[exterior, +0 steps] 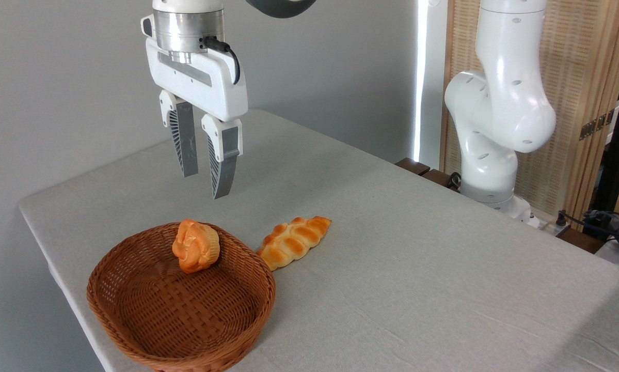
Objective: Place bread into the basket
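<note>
The jaws (206, 185) hang wide open w/ nothing in them, up above the basket (133, 330), & the bread (293, 241) lies on the counter (417, 268) just beside the basket's rim, a bun (195, 251) inside.

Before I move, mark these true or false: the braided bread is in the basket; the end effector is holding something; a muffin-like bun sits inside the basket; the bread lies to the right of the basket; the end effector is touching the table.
1. The braided bread is in the basket. False: it lies on the table just outside the basket's rim.
2. The end effector is holding something. False: its fingers are apart with nothing between them.
3. A muffin-like bun sits inside the basket. True.
4. The bread lies to the right of the basket. True.
5. The end effector is touching the table. False: it hangs in the air above the basket's far edge.
</note>
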Controlling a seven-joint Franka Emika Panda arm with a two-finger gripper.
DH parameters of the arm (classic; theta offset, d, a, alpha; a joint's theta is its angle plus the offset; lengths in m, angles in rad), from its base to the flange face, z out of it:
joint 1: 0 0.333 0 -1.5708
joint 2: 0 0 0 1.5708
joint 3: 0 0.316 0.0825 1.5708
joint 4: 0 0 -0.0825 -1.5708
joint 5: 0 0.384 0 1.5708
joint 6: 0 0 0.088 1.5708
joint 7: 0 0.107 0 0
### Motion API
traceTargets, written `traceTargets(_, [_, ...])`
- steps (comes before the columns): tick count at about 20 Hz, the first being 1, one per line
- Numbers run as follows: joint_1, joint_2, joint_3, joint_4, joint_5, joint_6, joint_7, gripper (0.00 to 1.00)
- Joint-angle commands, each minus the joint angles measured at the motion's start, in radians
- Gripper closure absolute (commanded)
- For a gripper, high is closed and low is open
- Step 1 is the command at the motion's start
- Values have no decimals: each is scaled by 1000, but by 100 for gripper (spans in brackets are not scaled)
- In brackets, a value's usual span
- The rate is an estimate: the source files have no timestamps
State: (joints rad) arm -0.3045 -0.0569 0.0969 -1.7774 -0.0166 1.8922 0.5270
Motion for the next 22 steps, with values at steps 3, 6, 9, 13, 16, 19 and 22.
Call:
traceTargets(3, [15, -8, -11, 16, 4, -33, -18, 0])
traceTargets(6, [13, -6, -17, 16, 3, -33, -22, 0])
traceTargets(9, [13, -6, -17, 16, 3, -35, -18, 0])
traceTargets(13, [13, -6, -19, 16, 3, -50, -19, 0])
traceTargets(16, [12, -6, -14, 18, 3, -84, -15, 0])
traceTargets(19, [10, -4, -17, 19, 6, -100, -16, 0])
traceTargets(22, [8, -8, -23, 21, 1, -145, -21, 0])
